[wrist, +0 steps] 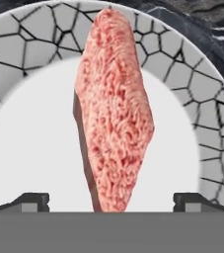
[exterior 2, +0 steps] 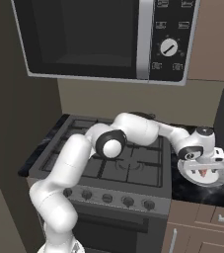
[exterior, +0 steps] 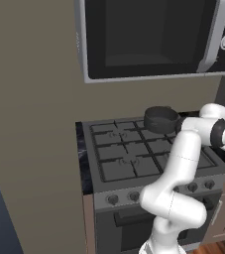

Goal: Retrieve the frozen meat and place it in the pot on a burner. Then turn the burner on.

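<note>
The gripper (wrist: pixel 111 200), fingers spread wide, hovers over the frozen meat (wrist: pixel 114 108) on a plate (wrist: pixel 29 148), its rim cropped.

frozen meat (wrist: pixel 114 113): pinkish-red, paler flecks | plate (wrist: pixel 29 148): white (grey crackle-patterned rim) | pot (exterior: pixel 160 119): near-black
</note>
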Controlling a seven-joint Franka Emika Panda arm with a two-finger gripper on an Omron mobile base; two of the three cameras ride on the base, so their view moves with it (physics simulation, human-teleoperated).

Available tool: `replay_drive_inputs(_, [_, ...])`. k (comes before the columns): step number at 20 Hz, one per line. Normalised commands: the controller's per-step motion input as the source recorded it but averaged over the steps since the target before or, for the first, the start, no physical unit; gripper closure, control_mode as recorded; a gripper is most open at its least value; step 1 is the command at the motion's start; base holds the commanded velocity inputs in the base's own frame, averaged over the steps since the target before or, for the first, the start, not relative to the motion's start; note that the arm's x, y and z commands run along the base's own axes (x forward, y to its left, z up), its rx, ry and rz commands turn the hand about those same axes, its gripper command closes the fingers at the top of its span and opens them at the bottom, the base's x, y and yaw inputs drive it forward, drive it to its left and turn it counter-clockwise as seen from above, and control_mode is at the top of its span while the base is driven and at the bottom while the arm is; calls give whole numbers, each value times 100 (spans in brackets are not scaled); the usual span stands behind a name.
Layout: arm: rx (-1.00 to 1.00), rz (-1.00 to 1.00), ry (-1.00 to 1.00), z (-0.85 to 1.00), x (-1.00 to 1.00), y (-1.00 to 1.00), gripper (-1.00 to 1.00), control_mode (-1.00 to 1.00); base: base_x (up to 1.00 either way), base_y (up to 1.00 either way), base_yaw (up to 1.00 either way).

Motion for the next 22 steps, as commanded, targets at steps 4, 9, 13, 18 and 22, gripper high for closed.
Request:
replay_drive_inputs(4, [1, 0, 5, 0, 11, 0, -100, -100, 0, 0, 0])
replay_drive_inputs(9, [3, 0, 10, 0, 13, -5, -100, -100, 0, 0, 0])
replay_drive_inputs(13, [7, 0, 12, 0, 21, -13, -100, -100, 0, 0, 0])
replay_drive_inputs(18, [6, -1, 7, -9, 11, -20, -100, -100, 0, 0, 0])
replay_drive_inputs(22, [3, 0, 1, -7, 1, -5, 100, -100, 0, 0, 0])
